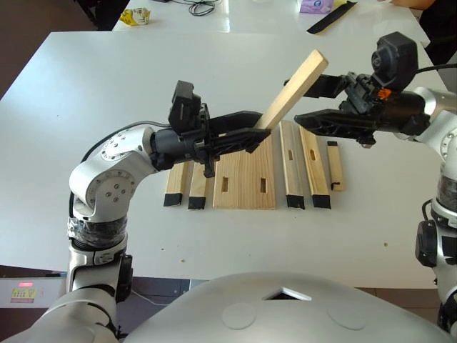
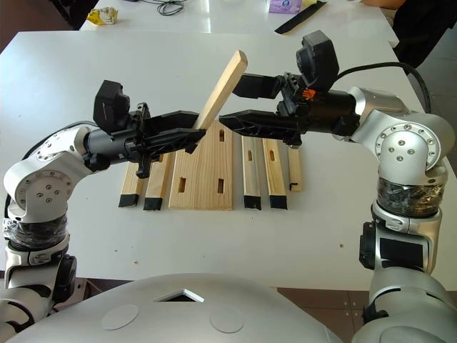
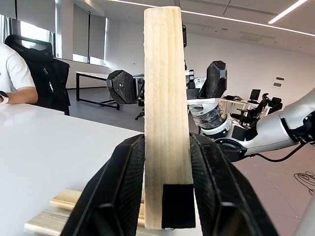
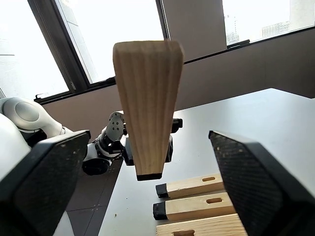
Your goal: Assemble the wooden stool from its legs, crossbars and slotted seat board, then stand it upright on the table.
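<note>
Left wrist view: crossbar (image 3: 165, 123) before white table (image 3: 49, 147), black chair (image 3: 49, 78), ceiling lights (image 3: 290, 10).

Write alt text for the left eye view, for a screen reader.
The left gripper holds a wooden crossbar by its lower end, tilted upward above the slotted seat board, with the open right gripper spread either side of the crossbar's upper part. Legs and another crossbar lie flat on the white table beside the board.

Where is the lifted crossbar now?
In the eye views, the crossbar tilts above the seat board, lower end clamped in the left gripper; the open right gripper is close on its right.
</note>
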You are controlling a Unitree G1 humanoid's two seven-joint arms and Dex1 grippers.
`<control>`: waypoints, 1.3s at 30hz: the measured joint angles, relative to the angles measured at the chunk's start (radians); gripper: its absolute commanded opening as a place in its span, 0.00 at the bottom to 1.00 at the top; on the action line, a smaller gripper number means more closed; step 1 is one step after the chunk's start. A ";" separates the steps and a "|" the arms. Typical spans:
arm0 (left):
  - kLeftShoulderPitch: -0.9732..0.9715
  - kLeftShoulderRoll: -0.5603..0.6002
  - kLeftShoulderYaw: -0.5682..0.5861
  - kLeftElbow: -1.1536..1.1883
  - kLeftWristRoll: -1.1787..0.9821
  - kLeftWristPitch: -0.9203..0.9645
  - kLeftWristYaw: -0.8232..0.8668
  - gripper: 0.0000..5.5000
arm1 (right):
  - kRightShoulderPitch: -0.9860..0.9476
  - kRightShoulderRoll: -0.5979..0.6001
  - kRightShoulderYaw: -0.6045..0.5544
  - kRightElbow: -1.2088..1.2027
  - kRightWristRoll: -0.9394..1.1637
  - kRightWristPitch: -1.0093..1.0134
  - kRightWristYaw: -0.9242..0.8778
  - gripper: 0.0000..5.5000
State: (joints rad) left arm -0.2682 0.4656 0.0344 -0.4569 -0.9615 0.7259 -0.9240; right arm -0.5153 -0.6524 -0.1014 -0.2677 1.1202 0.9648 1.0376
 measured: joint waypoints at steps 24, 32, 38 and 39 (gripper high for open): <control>0.000 -0.012 -0.049 0.009 0.016 -0.006 0.014 0.24 | -0.052 0.016 0.067 -0.032 -0.043 0.003 0.005 0.44; 0.000 -0.005 -0.056 0.010 0.017 -0.012 0.006 0.24 | -0.065 0.010 0.085 -0.027 -0.102 -0.017 0.024 0.24; -0.011 -0.002 -0.059 0.016 0.026 -0.018 0.003 0.24 | -0.080 0.004 0.096 -0.011 -0.121 -0.030 0.052 0.24; -0.015 -0.002 -0.059 0.018 0.030 -0.019 -0.001 0.24 | -0.081 0.003 0.096 -0.011 -0.125 -0.033 0.056 0.24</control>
State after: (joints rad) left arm -0.2830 0.4639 -0.0250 -0.4391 -0.9313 0.7073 -0.9246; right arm -0.5960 -0.6497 -0.0053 -0.2790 0.9953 0.9318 1.0934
